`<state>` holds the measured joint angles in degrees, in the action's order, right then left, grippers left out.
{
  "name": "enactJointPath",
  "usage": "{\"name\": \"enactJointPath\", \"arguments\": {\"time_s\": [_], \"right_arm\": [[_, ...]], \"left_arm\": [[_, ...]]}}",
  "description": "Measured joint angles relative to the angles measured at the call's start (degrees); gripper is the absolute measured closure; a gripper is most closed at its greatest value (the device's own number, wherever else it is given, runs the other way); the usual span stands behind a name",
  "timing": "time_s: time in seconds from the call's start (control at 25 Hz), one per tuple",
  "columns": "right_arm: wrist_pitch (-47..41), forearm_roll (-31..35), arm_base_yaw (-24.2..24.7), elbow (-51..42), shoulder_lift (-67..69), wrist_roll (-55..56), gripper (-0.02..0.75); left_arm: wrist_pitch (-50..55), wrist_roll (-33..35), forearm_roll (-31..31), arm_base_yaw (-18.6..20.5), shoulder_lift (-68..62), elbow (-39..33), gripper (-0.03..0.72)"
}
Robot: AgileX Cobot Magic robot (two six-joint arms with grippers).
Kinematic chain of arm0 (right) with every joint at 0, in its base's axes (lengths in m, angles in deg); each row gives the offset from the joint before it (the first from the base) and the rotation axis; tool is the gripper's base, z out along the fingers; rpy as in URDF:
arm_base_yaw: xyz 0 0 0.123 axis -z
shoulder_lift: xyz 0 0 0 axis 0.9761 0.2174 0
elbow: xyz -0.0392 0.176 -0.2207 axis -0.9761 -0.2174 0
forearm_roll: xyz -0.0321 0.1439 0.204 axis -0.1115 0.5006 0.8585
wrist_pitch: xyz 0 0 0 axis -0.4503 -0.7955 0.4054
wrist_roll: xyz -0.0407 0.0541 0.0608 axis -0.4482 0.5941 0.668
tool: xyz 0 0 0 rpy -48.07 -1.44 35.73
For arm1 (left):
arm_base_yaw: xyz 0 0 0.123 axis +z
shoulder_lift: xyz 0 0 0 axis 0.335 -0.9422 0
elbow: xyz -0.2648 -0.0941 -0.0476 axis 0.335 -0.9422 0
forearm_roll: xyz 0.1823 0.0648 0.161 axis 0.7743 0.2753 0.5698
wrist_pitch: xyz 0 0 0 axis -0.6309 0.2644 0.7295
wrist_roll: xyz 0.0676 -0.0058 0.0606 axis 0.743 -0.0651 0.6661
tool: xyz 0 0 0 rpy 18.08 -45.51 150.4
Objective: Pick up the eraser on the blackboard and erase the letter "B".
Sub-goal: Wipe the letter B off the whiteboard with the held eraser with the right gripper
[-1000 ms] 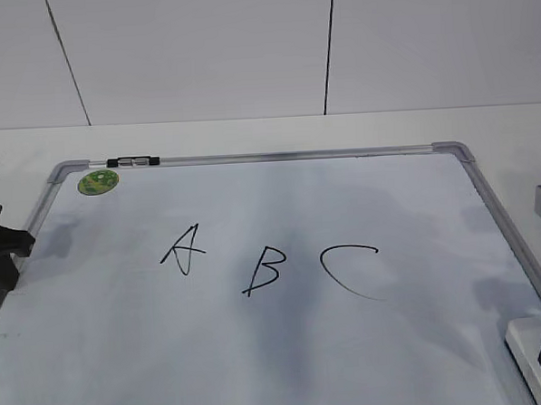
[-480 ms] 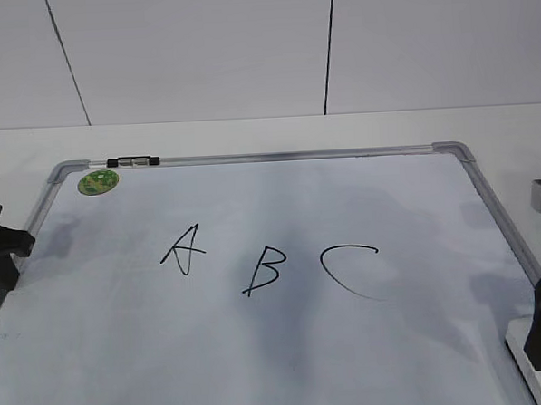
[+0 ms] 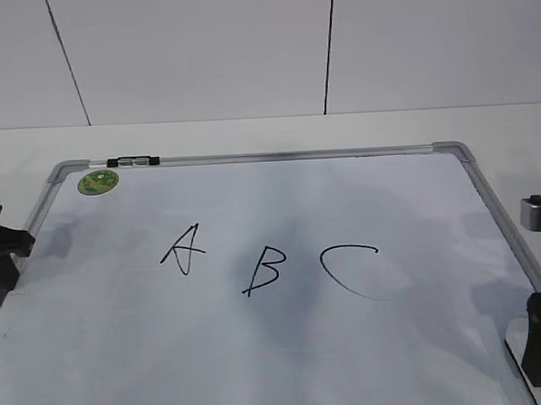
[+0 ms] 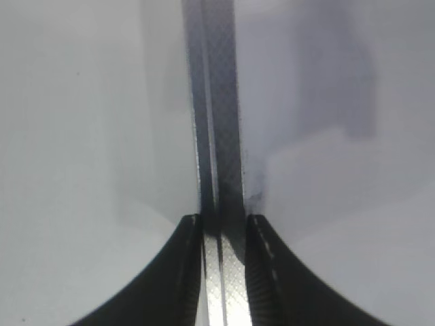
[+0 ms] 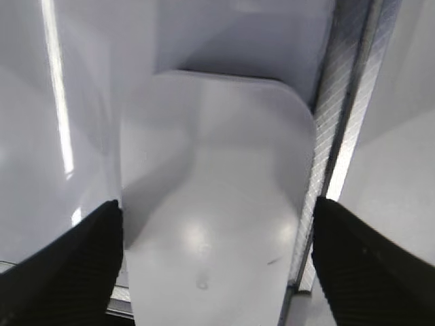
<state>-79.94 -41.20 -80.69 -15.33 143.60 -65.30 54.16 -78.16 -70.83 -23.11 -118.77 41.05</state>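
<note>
White table (image 3: pixel 249 131) w/ matte top, white panelled wall (image 3: pixel 199 52) behind, two thin dark seams (image 3: pixel 330 50) running vertically, light even and soft, faint shadows, no harsh glare

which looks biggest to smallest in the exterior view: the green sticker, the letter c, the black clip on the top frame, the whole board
1. Large white dry-erase board with grey metal frame
2. Black hand-drawn open curved letter C
3. Round green sticker
4. Small black-and-silver clip
</note>
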Motion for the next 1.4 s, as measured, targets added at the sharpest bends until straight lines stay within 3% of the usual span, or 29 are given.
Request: {"name": "enactJointPath", "arguments": {"time_s": [0.4,0.64,1.04,1.4], "right_arm": [[-0.1,0.3,0.0,0.1,2.8,0.0,0.071],[-0.3,0.8,0.0,0.1,3.3,0.0,0.152],[-0.9,0.9,0.0,0.6,3.4,0.3,0.179],[-7.4,1.2,0.0,8.7,3.8,0.6,0.181]], "left_arm": [[0.0,0.0,0.0,0.0,0.0,0.0,0.541],[0.0,0.0,0.0,0.0,0.0,0.0,0.541],[0.0,0.0,0.0,0.0,0.0,0.0,0.541],[0.0,0.0,0.0,0.0,0.0,0.0,0.541]]}}
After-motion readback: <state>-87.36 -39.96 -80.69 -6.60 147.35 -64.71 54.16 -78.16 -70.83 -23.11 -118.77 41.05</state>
